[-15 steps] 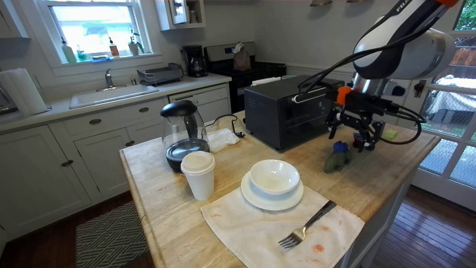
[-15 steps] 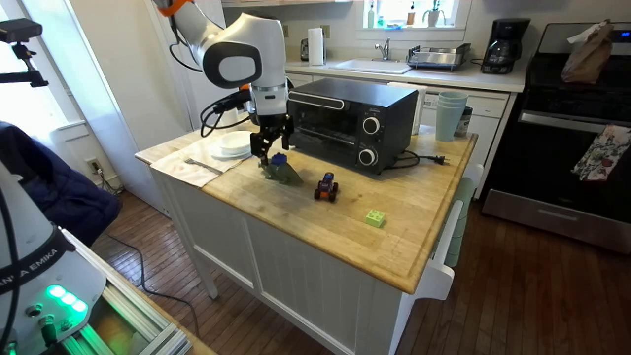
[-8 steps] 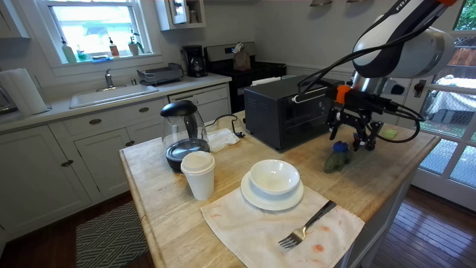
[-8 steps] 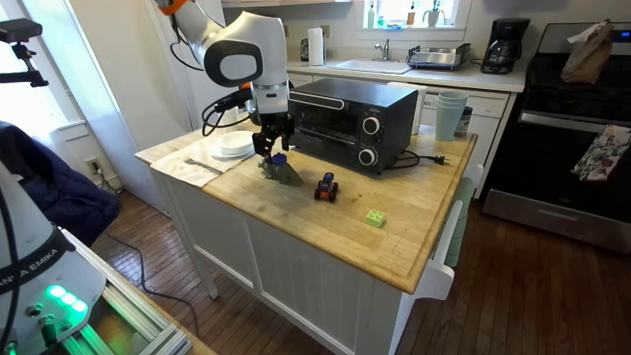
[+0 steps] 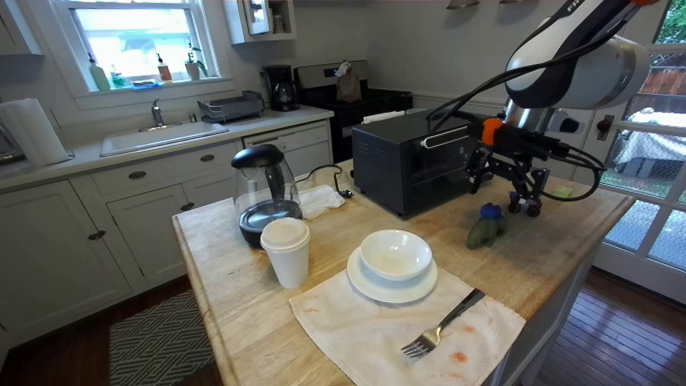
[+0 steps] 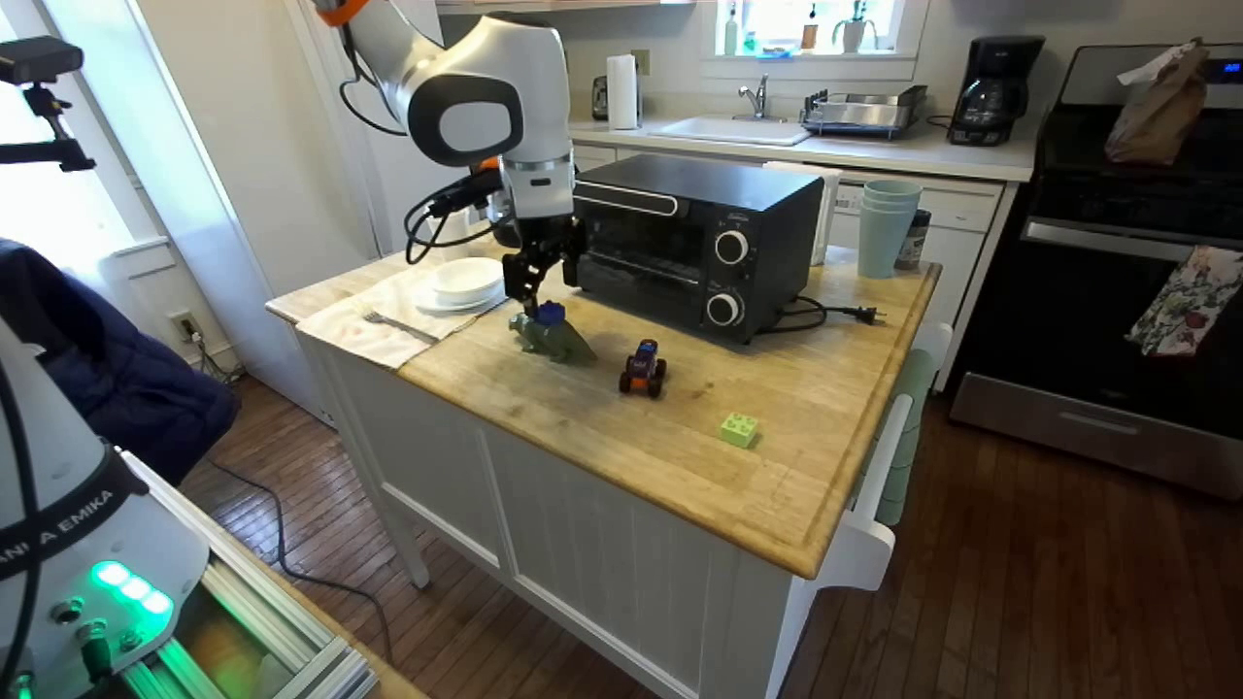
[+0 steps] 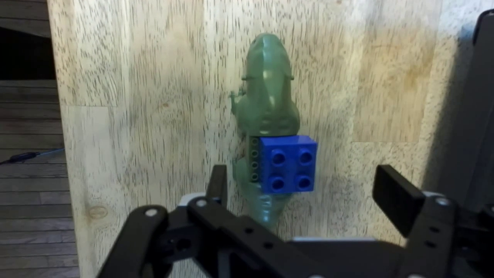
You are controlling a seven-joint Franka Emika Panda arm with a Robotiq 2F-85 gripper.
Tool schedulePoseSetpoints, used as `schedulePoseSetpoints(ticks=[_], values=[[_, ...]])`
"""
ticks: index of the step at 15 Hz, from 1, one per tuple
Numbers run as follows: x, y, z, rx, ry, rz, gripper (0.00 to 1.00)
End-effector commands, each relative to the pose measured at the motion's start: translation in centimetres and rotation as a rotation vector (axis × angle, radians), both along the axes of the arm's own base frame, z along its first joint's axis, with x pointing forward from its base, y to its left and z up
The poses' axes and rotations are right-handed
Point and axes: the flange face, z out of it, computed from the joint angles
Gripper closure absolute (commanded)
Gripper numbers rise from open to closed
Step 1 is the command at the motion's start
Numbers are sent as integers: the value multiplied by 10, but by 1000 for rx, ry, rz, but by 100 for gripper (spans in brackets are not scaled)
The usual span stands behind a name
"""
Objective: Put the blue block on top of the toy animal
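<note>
On the wooden tabletop the green toy animal (image 6: pixel 558 344) stands upright, its long body seen from above in the wrist view (image 7: pixel 267 96). A blue block (image 7: pixel 288 166) with studs rests on its back, set toward the right side so a narrow studded strip of the animal shows at left. Both exterior views also show the blue block (image 5: pixel 491 211) up there. My gripper (image 7: pixel 303 185) is open, its fingers wide apart on either side of the block in the wrist view and touching nothing. In an exterior view the gripper (image 5: pixel 501 195) hangs just above the block.
A black toaster oven (image 6: pixel 694 243) stands close beside the gripper. A toy truck (image 6: pixel 643 369) and a light green brick (image 6: pixel 739 430) sit farther along the table. A white bowl (image 5: pixel 396 254), a fork (image 5: pixel 442 324) and a paper cup (image 5: pixel 286 252) lie toward the other end.
My gripper has risen a little and shifted slightly toward the oven. The blue block and the toy animal have stayed where they were.
</note>
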Motion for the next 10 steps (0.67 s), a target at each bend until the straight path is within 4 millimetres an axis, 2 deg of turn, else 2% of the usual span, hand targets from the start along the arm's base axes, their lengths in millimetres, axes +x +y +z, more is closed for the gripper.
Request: schedulePoseSetpoints(ticks=[1,8,9,10], values=[[6,-5,-3,3,5,3,33],[6,-6,-8,9,19,5,84],[7,-6,-8,9,18,5,89],[7,-7,-8,10,19,5,89]])
